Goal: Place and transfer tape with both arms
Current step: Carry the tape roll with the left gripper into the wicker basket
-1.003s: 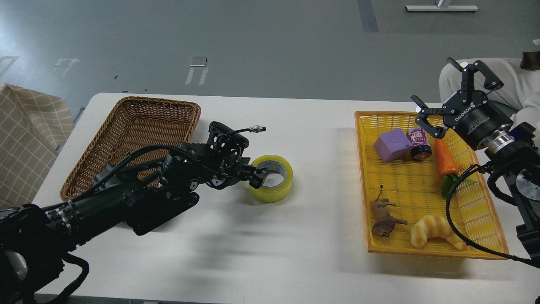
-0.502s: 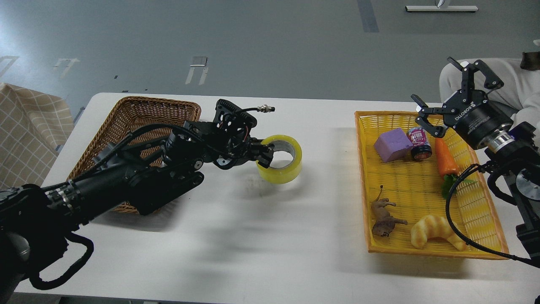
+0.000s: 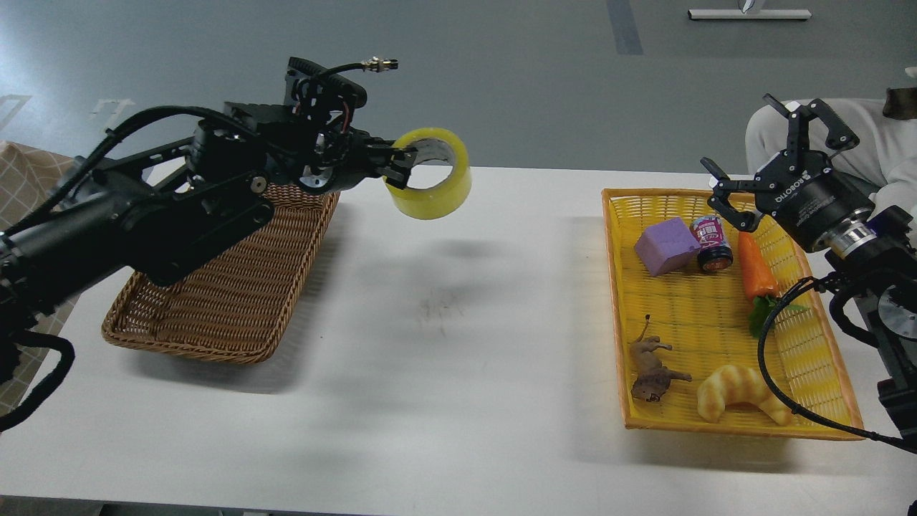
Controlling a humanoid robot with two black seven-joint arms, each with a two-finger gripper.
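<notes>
- Two arms share this job, and only one is busy: the left gripper [image 3: 398, 159] pinches the near wall of the tape [image 3: 431, 173], one finger inside the core and one outside, holding it well above the white table [image 3: 458, 344].
- Tape position: in the air just right of the brown wicker basket [image 3: 229, 287], with a soft shadow on the tabletop below it (so it touches nothing but the fingers).
- Right gripper [image 3: 759, 161] hangs over the far corner of the yellow tray [image 3: 616, 301] with its fingers spread wide and nothing between them.
- Progress, as I judge it: the pick-up is done, since the roll is off the surface; what remains is carrying it to its destination and setting it down. The wicker basket looks the likely target, being so close, though that is a guess.
- Orientation: the roll is tilted, so its open hole faces toward the camera and slightly up; its axis runs roughly toward the viewer rather than vertical. Being a squat ring, its widest span lies across the view.
- Tray contents (purple block [image 3: 666, 246], small can [image 3: 711, 244], carrot [image 3: 756, 269], toy animal [image 3: 653, 369], croissant [image 3: 741, 393]) lie well apart from the tape.
</notes>
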